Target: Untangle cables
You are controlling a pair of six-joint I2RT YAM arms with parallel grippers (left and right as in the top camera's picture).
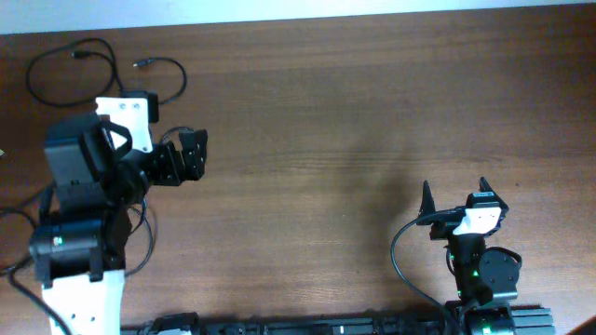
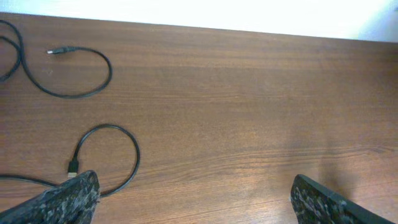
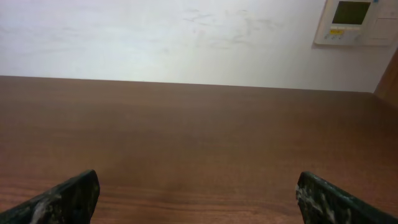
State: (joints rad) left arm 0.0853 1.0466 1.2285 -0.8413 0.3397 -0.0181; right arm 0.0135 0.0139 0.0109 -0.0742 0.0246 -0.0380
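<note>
Thin black flexible cables lying apart on brown wooden table | untangling looking nearly done | left fingers, right fingers hanging released, empty

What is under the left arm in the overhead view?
Black cables run out from beneath the left arm onto the table, two plug ends showing. How the strands lie under the arm is covered.

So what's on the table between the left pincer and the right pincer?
Nothing. In the overhead view, only bare wooden table runs from the left pincer to the right pincer. The cables lie elsewhere.
</note>
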